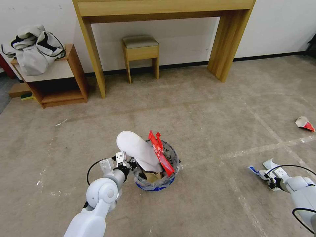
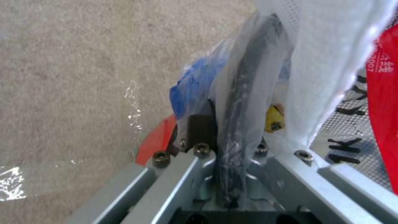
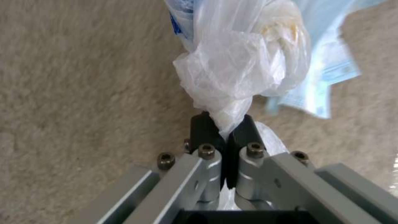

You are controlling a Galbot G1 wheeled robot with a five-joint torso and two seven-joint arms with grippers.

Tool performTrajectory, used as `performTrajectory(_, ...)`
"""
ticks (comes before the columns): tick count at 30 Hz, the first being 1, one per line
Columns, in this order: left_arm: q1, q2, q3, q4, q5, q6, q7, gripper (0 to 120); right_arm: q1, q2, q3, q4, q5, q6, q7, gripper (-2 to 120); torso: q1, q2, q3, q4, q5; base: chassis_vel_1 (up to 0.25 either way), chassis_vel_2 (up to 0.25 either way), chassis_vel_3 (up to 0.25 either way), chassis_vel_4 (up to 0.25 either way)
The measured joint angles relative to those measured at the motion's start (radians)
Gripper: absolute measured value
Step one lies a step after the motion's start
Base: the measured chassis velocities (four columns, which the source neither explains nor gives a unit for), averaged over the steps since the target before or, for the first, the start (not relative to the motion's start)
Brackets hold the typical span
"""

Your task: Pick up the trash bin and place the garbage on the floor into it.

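Observation:
The trash bin (image 1: 154, 185), a small bucket with a blue band and a clear liner, stands on the floor in front of me. A white slipper (image 1: 138, 150), a red wrapper (image 1: 160, 154) and a brown paper bag (image 1: 153, 176) stick out of it. My left gripper (image 1: 127, 163) is shut on the bin's near-left rim (image 2: 242, 102), with the liner pinched between its pads (image 2: 202, 127). To the right, low over the floor, my right gripper (image 1: 268, 179) is shut on a piece of garbage, a crumpled white plastic wad (image 3: 240, 71) with white-blue paper (image 3: 327, 84).
One more piece of garbage, white with a red tip (image 1: 304, 123), lies far right on the floor. A wooden desk (image 1: 227, 42), a stool (image 1: 141, 52) and a low shelf (image 1: 62, 89) carrying a grey-white jacket (image 1: 34, 49) line the back wall. Bare floor lies between them and me.

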Motion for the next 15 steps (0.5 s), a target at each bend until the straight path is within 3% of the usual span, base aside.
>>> performTrajectory(9, -0.006, 0.014, 0.005, -0.021, -0.033, 0.005, -0.006, 1, -0.179, -0.074, 0.059, 0.257, 0.151, -0.026, -0.007, 0, 0.000, 0.000, 0.000, 0.0001, 0.0001, 0.000, 0.000, 0.000, 0.000)
performTrajectory(15, -0.011, 0.028, 0.004, -0.049, -0.075, 0.008, -0.019, 1, -0.395, -0.177, 0.139, 0.565, 0.408, -0.039, -0.003, 0, 0.000, 0.000, 0.000, -0.0002, -0.0006, 0.000, 0.000, 0.000, 0.000)
